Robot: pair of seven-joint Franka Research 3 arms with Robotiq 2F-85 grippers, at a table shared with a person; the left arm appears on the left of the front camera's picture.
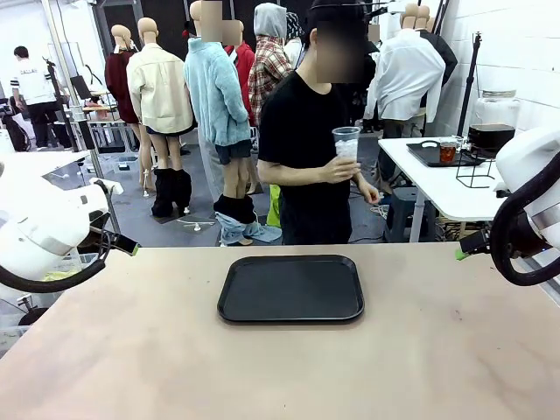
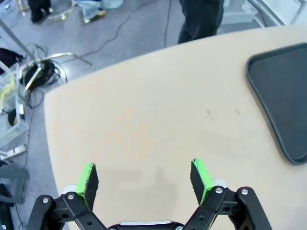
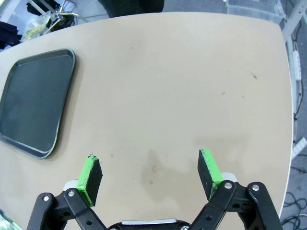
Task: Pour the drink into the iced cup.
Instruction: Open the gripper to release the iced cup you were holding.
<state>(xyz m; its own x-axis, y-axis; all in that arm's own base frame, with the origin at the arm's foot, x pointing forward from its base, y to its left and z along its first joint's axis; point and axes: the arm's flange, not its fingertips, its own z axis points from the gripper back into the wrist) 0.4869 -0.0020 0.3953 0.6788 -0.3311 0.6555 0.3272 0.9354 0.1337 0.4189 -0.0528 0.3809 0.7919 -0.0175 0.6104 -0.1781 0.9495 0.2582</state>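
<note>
Your front view looks across the table (image 1: 131,350) toward the person (image 1: 306,149). Both wrist views look steeply down, close above it; all three share the tray (image 1: 290,289).

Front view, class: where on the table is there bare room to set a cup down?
The black tray is bare. So is the tabletop either side of it, below the left gripper and right gripper. The person's hand holds the iced cup.

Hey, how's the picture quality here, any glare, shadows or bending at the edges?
Front view: even indoor light, soft sheen on the black tray, no harsh glare. Left wrist view: wide-angle bend curves the table edge; a faint shadow lies ahead of the left hand. Right wrist view: same curving, soft shadow near the right hand.
</note>
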